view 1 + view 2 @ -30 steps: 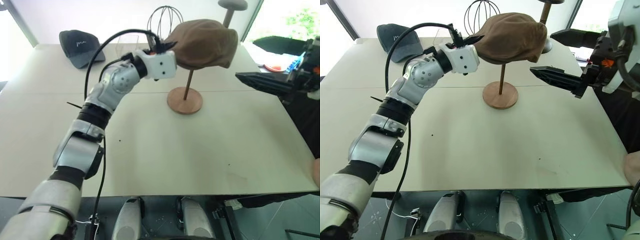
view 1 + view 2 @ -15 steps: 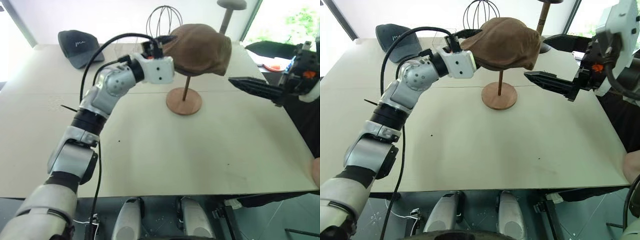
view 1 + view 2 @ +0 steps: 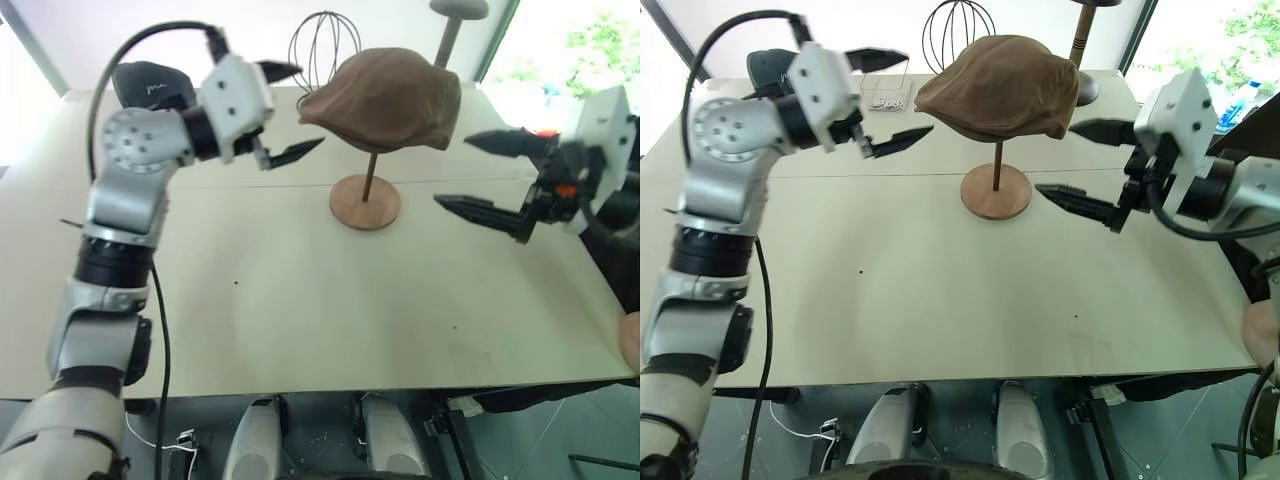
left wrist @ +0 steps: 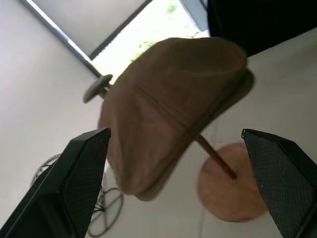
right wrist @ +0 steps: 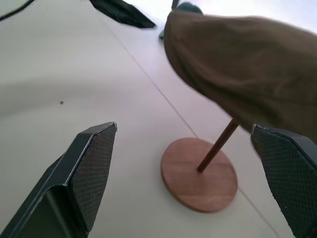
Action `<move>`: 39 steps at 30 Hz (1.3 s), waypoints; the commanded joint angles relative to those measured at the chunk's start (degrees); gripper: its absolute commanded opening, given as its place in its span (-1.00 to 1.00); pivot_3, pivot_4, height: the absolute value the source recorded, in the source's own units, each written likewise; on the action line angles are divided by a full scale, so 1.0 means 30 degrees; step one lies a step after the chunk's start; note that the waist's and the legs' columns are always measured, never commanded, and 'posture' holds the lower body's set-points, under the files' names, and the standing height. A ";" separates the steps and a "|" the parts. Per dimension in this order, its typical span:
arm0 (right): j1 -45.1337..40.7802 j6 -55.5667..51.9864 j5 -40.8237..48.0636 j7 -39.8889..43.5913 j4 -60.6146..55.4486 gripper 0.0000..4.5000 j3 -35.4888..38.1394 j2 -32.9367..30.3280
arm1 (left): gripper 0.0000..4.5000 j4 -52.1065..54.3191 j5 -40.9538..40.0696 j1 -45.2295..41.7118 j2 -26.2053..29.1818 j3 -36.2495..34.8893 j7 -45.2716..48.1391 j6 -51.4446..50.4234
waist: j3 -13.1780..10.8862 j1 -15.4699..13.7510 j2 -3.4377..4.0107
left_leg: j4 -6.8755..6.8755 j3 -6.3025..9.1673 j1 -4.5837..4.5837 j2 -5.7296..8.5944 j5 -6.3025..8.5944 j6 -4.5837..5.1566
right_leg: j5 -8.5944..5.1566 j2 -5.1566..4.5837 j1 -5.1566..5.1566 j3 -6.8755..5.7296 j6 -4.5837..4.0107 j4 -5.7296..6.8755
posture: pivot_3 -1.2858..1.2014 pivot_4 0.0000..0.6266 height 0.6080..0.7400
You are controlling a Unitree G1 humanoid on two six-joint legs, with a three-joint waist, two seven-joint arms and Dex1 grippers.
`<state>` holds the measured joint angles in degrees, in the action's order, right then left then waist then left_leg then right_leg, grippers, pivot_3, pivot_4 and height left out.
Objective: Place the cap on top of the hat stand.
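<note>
— What's the biggest thing in view?
— The pale beige tabletop. Near its far middle stands the brown wooden hat stand, a thin upright rod on a round flat base.

— And the soft reddish-brown suede-like flat cap?
— It sits on top of the hat stand, covering the top of the rod. Its long axis runs roughly across the tabletop from left to right, and the end toward the left arm dips lower and narrows to a soft edge.

— Is either arm touching it?
— No. The left gripper hangs just left of the cap's low end, its two black fingers spread wide with nothing between them. The right gripper is on the other side, near the cap and rod, fingers also wide apart and empty. Each points in toward the stand.

— Anything else on the tabletop?
— Behind the cap, a black wire head-shaped form and a taller grey stand with a round top. At the far left corner lies a dark grey baseball cap with white script, partly behind the left arm.
</note>
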<state>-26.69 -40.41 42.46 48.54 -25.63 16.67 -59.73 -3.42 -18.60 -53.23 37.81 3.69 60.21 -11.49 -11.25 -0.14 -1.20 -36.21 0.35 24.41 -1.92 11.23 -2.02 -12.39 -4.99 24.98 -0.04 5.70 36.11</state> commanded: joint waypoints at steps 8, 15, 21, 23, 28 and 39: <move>-0.1995 0.2889 -0.6636 -0.2992 -0.2764 1.00 -0.4387 0.0763 | 0.97 -0.1094 -0.7068 -0.1089 0.7155 -0.2330 0.7783 -1.2043 | -0.0003 0.0413 0.0006 | 0.0018 0.0012 -0.0013 -0.0004 0.0004 0.0005 | -0.0057 0.0010 0.0009 -0.0002 -0.0065 0.0001 | 0.03 -0.52 1.00; -0.4424 0.2570 -1.1500 -0.7027 -0.3098 1.00 -0.8213 0.4634 | 0.97 -0.2912 -0.6315 -0.2656 0.6875 -0.1609 0.8582 -1.2344 | -0.0001 0.0276 -0.0028 | -0.0014 0.0015 0.0016 0.0002 0.0005 0.0005 | -0.0061 0.0007 0.0002 -0.0004 -0.0070 -0.0009 | 0.03 -0.52 1.00; -0.5337 0.5107 -1.7755 -0.8649 -0.1304 1.00 -1.1838 0.5736 | 0.97 -0.3347 -0.5825 -0.3301 0.6070 -0.1456 0.8531 -1.1994 | 0.0000 0.0329 -0.0029 | 0.0007 0.0019 0.0022 0.0003 0.0006 0.0009 | -0.0066 0.0010 0.0014 -0.0004 -0.0062 -0.0006 | 0.03 -0.52 1.00; -0.5453 0.5622 -1.9074 -0.8947 -0.0784 1.00 -1.2600 0.6349 | 0.97 -0.3354 -0.5793 -0.3485 0.5928 -0.1471 0.8602 -1.2092 | 0.0000 0.0367 -0.0029 | 0.0001 0.0019 0.0022 0.0004 0.0006 0.0009 | -0.0064 0.0010 0.0019 -0.0004 -0.0064 -0.0002 | 0.03 -0.52 1.00; -0.5775 0.6509 -2.1972 -0.9768 0.1306 1.00 -1.3261 0.7753 | 0.97 -0.3580 -0.5787 -0.3901 0.5764 -0.1523 0.8772 -1.2364 | -0.0001 0.0384 -0.0029 | 0.0009 0.0020 0.0031 0.0002 0.0006 0.0011 | -0.0062 0.0015 0.0030 -0.0003 -0.0059 0.0005 | 0.03 -0.52 1.00; -0.5531 0.8058 -2.4322 -1.0213 0.2757 -0.32 -1.2401 0.9430 | 1.00 -0.3610 -0.5499 -0.3907 0.5764 -0.1537 0.8845 -1.2023 | -0.0001 0.0384 -0.0028 | 0.0010 0.0021 0.0029 0.0001 0.0005 0.0011 | -0.0062 0.0016 0.0030 -0.0001 -0.0057 0.0007 | 0.03 -0.52 1.00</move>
<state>-42.69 -17.12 -29.29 18.21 -16.03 -22.81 -32.11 -14.64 -35.44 -63.40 54.50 0.32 86.66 -48.28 -11.25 1.01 -1.29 -36.18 0.41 24.50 -1.92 11.25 -1.99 -12.58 -4.95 25.07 -0.04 5.53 36.13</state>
